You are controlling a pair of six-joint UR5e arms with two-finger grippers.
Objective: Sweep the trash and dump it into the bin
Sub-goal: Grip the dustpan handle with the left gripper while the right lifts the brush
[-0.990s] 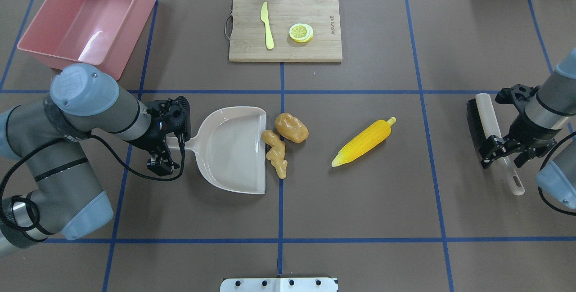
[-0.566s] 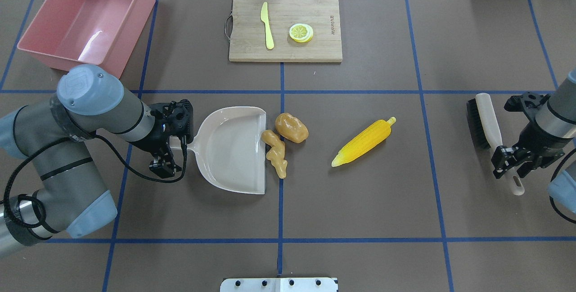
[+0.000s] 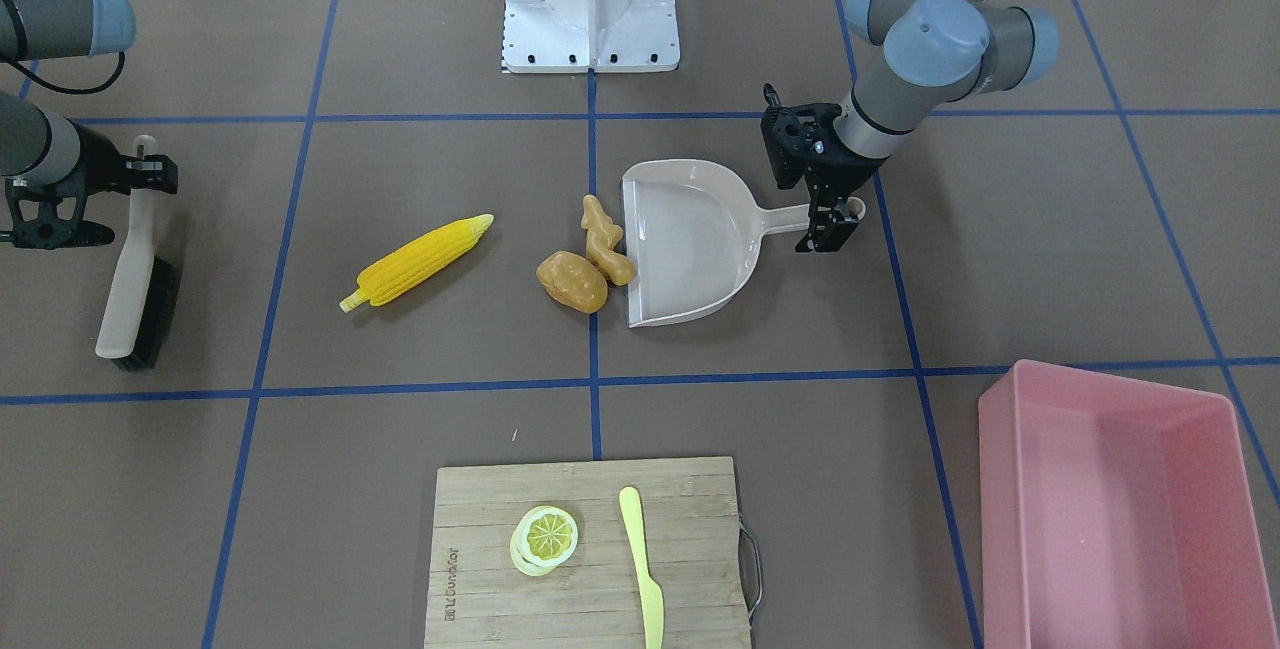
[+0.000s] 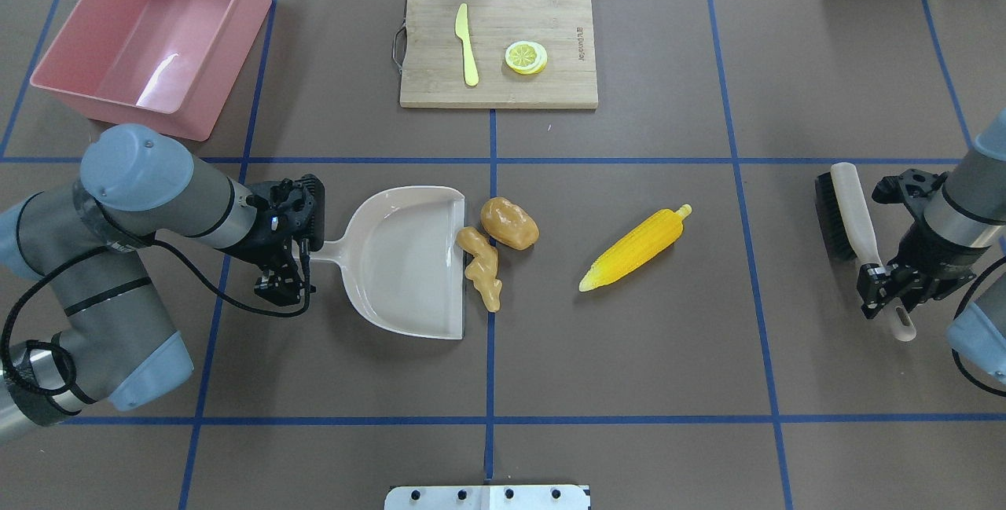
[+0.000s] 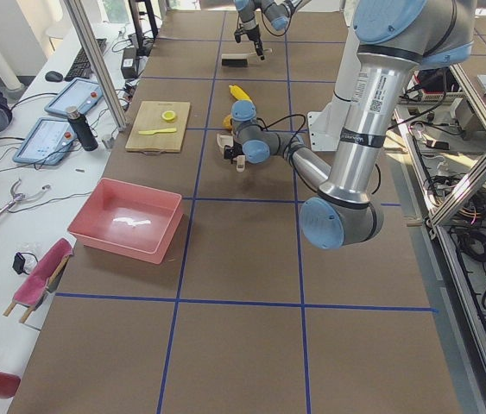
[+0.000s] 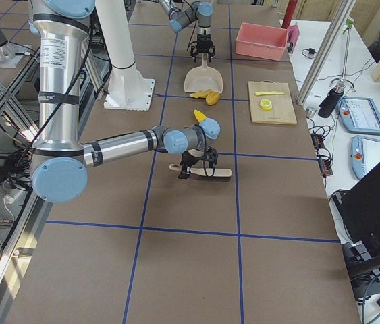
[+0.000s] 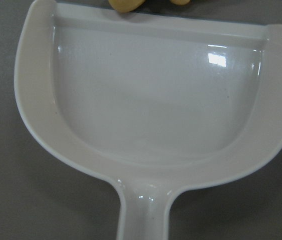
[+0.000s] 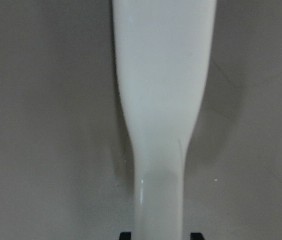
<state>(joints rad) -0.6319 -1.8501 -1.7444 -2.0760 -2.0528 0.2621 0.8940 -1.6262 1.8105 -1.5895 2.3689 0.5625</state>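
Gathering the tools is the step in hand; sweeping has not begun.

- Yellow corn cob (image 4: 635, 249) lies alone on the brown bench (image 4: 629, 353), right of centre and well apart from the other two pieces.
- Tan-orange lumpy potato (image 4: 509, 223) and tan knobbly ginger root (image 4: 481, 266) touch each other at bench centre.
- The ginger rests against the open lip of the beige long-handled dustpan (image 4: 401, 258). Nothing is inside the pan.
- Left jaws sit at the end of the pan's handle. I cannot tell whether they are clamped.
- Cream-handled black-bristle brush (image 4: 853, 211) lies near the right edge.
- Right jaws straddle its handle with a sliver of gap on each side, so I judge them not closed.
- Large pink plastic tub (image 4: 244, 46) stands empty at the far left corner.

Next, as I judge it: grip both handles, hold the pan flat, and brush the corn toward the lip.
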